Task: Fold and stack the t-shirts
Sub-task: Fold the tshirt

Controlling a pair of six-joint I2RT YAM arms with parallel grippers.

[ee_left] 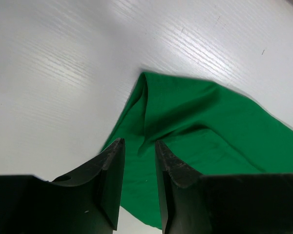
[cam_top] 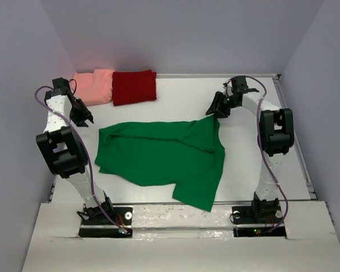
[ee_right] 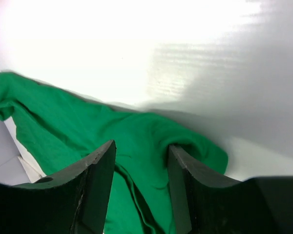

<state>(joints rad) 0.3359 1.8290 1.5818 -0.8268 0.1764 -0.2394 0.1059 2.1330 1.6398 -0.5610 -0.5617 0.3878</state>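
Observation:
A bright green t-shirt (cam_top: 158, 156) lies rumpled and spread out in the middle of the white table (cam_top: 181, 93). Folded at the back left are a salmon-pink t-shirt (cam_top: 95, 86) and a dark red t-shirt (cam_top: 134, 86), side by side. My left gripper (cam_top: 86, 119) hovers by the green shirt's left corner. In the left wrist view its jaws (ee_left: 139, 143) stand apart over the green fabric (ee_left: 200, 122). My right gripper (cam_top: 215, 110) is at the shirt's far right corner. It (ee_right: 141, 146) is open and straddles the green cloth (ee_right: 63, 122), one finger against a bunched fold.
Grey walls close the table in on the left, back and right. A raised rail (cam_top: 297, 141) runs along the right edge. Both arm bases (cam_top: 105, 218) are bolted at the near edge.

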